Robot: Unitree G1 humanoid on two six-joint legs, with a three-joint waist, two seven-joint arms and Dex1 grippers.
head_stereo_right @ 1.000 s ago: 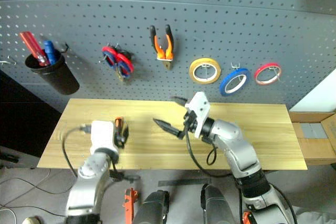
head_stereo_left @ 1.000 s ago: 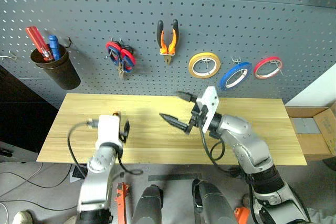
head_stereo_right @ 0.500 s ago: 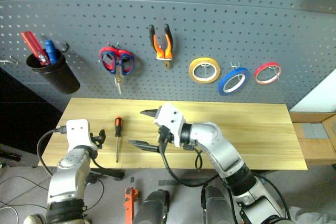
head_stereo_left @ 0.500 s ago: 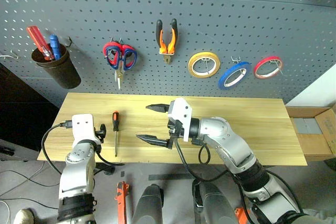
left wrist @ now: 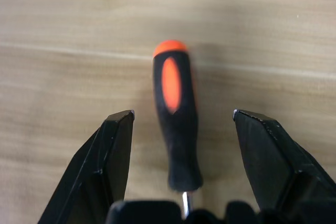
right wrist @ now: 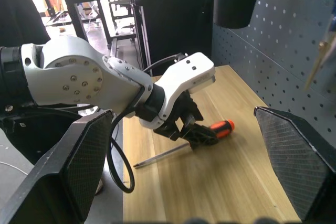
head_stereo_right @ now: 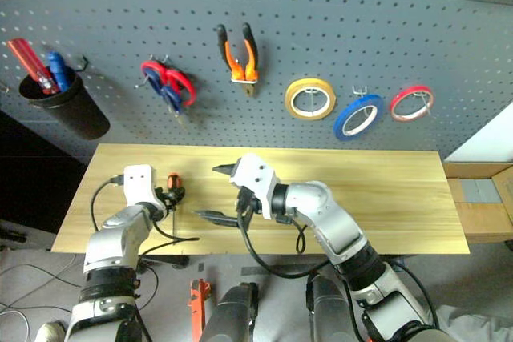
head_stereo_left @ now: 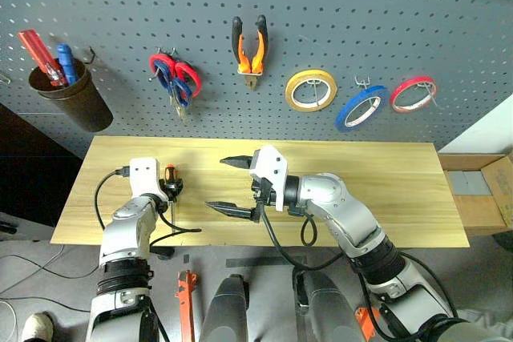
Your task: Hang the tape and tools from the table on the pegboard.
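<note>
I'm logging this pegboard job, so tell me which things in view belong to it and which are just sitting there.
Part of the job:
- screwdriver on the table, between the open left tool fingers
- pliers, scissors and blue tape, already on the pegboard

Just there:
- yellow tape ring
- red tape ring
- black cup holding red and blue pens

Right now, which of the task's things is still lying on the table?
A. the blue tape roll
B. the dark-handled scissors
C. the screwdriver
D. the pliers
C: the screwdriver lies flat on the table between the open fingers of the left gripper, while the pliers, the blue tape roll and the scissors hang on the pegboard.
</note>
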